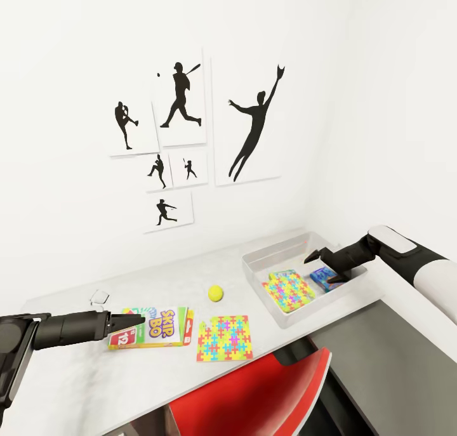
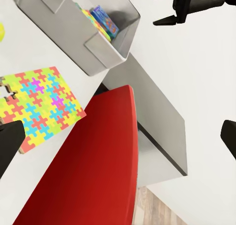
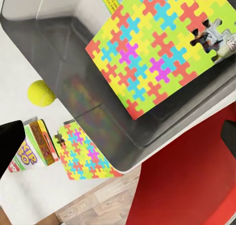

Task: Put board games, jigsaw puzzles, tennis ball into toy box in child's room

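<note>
The toy box (image 1: 254, 263) stands at the table's right end. In it lie a jigsaw puzzle (image 1: 289, 291) over a green board game (image 1: 284, 274), and a blue board game (image 1: 322, 277). My right gripper (image 1: 322, 268) hovers open just above the box, nothing between its fingers. On the table (image 1: 76, 379) lie the SKIP-BO board game (image 1: 162, 327), the tennis ball (image 1: 216, 292) and a second jigsaw puzzle (image 1: 225, 338). My left gripper (image 1: 136, 322) is open and empty over the SKIP-BO box's left end. The right wrist view looks down on the boxed puzzle (image 3: 157, 48).
A red chair (image 1: 254, 391) is tucked under the table's front edge below the loose puzzle. The lower dark-grey desk section (image 1: 393, 360) lies right of the box. A small clear object (image 1: 100, 296) sits behind the SKIP-BO box. Baseball silhouette posters (image 1: 181, 99) hang on the wall.
</note>
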Robot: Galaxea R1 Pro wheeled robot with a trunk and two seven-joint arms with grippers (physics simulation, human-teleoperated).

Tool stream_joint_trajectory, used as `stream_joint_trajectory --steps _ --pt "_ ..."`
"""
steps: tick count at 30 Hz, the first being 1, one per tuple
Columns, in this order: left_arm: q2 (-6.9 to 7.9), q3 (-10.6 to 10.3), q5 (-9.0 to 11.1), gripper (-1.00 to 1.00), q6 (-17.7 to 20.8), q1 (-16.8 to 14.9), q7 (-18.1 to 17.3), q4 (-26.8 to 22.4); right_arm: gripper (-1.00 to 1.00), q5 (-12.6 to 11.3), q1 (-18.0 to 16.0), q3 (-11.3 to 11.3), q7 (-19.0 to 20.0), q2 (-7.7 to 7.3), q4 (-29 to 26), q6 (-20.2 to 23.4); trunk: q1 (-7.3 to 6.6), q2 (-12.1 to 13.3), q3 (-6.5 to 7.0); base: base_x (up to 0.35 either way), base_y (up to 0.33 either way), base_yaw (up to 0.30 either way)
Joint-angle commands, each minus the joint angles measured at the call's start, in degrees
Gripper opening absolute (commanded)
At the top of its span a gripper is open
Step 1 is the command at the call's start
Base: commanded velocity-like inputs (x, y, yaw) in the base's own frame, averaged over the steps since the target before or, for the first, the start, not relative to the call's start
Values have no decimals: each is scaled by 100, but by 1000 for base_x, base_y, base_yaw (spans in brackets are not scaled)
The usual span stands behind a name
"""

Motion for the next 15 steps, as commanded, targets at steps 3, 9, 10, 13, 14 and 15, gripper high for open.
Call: stream_joint_trajectory --steps 3,9,10,13,14,15 --pt "-2 4 -45 100 60 -6 -43 -6 100 -52 -10 31 -36 -6 -9 0 4 -13 -13 0 0 0" --pt "0 4 -45 100 60 -6 -44 -6 100 -59 -10 29 -36 -12 -9 0 4 -13 -13 0 0 0" --pt "0 4 -45 100 60 -6 -44 -6 100 -63 -10 25 -36 -21 -14 0 4 -13 -13 0 0 0" --pt "-1 4 -45 100 60 -6 -43 -6 100 -71 -10 12 -30 -59 -51 0 4 -13 -13 0 0 0" --pt "0 4 -45 100 60 -6 -44 -6 100 -72 -11 3 -28 -70 -62 0 4 -13 -13 0 0 0" --pt "0 4 -45 100 60 -6 -44 -6 100 -76 -14 -35 -19 -88 -91 0 4 -13 -13 0 0 0"
